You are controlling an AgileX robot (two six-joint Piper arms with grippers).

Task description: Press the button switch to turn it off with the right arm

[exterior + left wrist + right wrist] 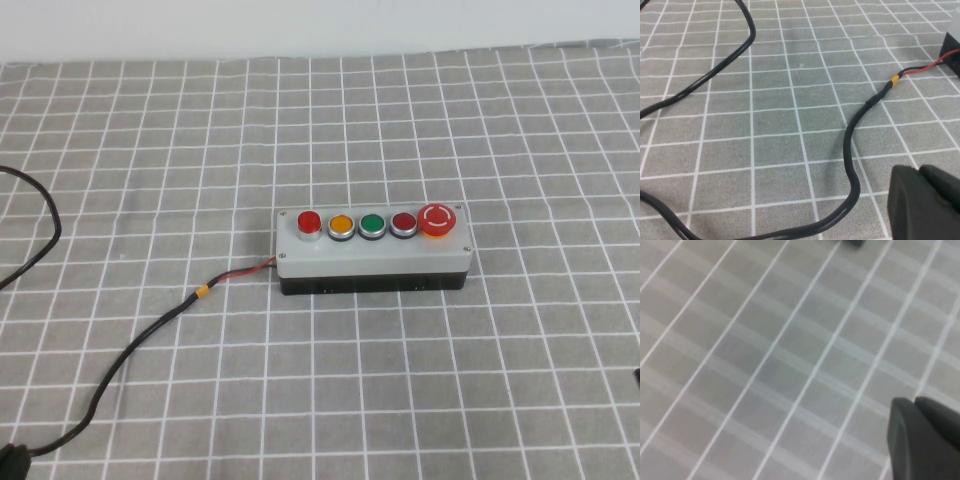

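Five buttons sit in a row on the long grey box (372, 250), and the one I want — the button switch (309, 222), bright red in its silver collar — is at the end nearest my left side, beside the orange button (341, 225). The box lies near the middle of the checked cloth (450, 380), well apart from both of my arms.

My right gripper (925, 440) hangs low over bare cloth at the near right of the table; only a dark sliver of it shows at the high view's right edge. Its two fingers look pressed together with just a thin seam between them, holding nothing. My left gripper (927, 202) is parked at the near left beside the black cable (852, 150), fingers likewise closed and empty.

Most of the risk, as I judge it, is in the reach. My target is the farthest button from the right arm, so I must cross over the mushroom button (438, 219), the maroon button (403, 224) and the green button (372, 224) — coming in too low could clip or press one of them. A tip landing off-centre could slide off the collar onto the orange neighbour. Pushing at a slant could also shove the box along the cloth instead of working the switch.
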